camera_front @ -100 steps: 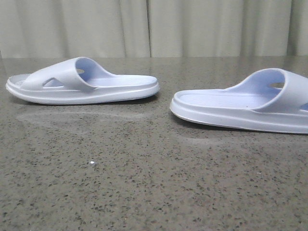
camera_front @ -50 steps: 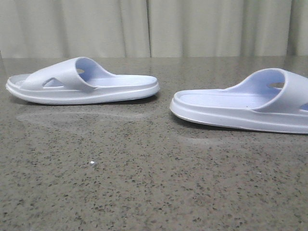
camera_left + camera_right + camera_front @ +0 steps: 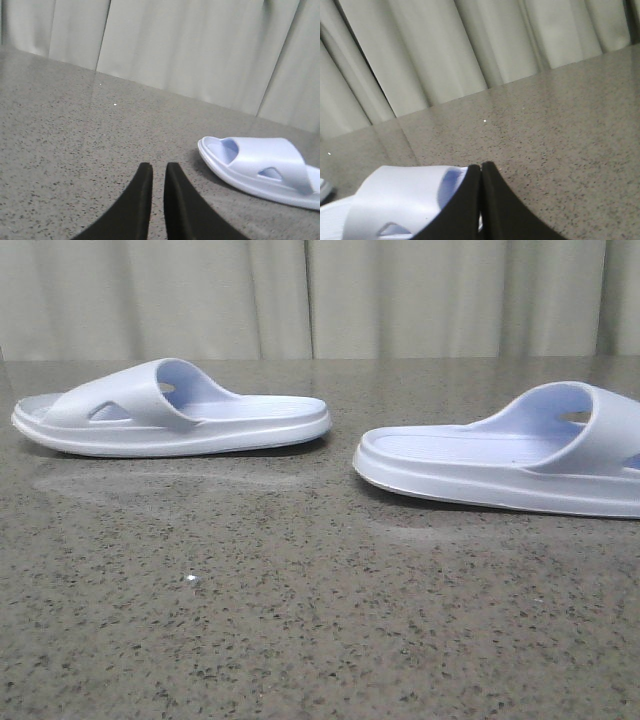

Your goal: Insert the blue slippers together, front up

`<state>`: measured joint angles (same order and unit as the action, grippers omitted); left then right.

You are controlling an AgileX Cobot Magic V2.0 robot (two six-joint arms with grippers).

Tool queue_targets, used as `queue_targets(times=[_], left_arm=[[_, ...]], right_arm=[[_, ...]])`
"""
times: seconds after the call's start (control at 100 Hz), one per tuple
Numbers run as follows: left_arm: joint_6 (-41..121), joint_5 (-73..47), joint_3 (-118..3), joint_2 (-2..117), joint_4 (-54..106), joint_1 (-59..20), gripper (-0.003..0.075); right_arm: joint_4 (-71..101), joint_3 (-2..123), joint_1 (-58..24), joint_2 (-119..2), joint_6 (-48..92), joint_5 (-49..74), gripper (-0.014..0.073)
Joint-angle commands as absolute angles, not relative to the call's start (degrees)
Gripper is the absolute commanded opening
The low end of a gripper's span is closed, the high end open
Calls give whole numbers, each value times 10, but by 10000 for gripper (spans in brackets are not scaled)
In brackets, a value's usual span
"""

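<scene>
Two pale lavender-blue slippers lie sole down on the dark speckled table. The left slipper (image 3: 170,415) lies at the far left, the right slipper (image 3: 500,460) nearer at the right and cut off by the frame edge. Neither gripper shows in the front view. My left gripper (image 3: 155,170) has a narrow gap between its black fingers with nothing in it. It is over bare table, apart from the left slipper (image 3: 265,167). My right gripper (image 3: 481,167) is shut and empty, with the right slipper's strap (image 3: 400,200) partly hidden behind its fingers.
The speckled stone table (image 3: 300,620) runs back to a pale pleated curtain (image 3: 400,295). A small white speck (image 3: 191,579) lies on the table in front of the slippers.
</scene>
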<state>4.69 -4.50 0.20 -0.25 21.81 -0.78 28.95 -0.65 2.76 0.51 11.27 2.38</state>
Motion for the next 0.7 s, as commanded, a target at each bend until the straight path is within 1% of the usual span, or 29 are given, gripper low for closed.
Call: queue_targets(times=[0.0, 0.05, 0.12, 0.25, 0.35, 0.42, 0.52, 0.69], left_arm=[[41, 8, 6, -20, 307, -12, 15], [41, 8, 6, -20, 378, -12, 15], [41, 6, 4, -20, 424, -12, 15], [41, -37, -24, -12, 419, -12, 15], [47, -74, -66, 21, 371, -12, 15], [47, -96, -105, 65, 321, -12, 15], [47, -138, -171, 146, 258, -12, 15], [47, -181, -261, 279, 229, -12, 16]], right_arm=[[354, -18, 32, 13, 114, -21, -78], [388, -17, 32, 13, 114, -20, -78], [448, -11, 32, 13, 114, -13, -78], [465, 19, 32, 11, 114, 32, -78], [438, 55, 32, -21, 114, 53, -77], [425, 78, 32, -72, 114, 59, -77], [425, 115, 32, -179, 114, 71, -77], [405, 202, 32, -350, 114, 125, -78]])
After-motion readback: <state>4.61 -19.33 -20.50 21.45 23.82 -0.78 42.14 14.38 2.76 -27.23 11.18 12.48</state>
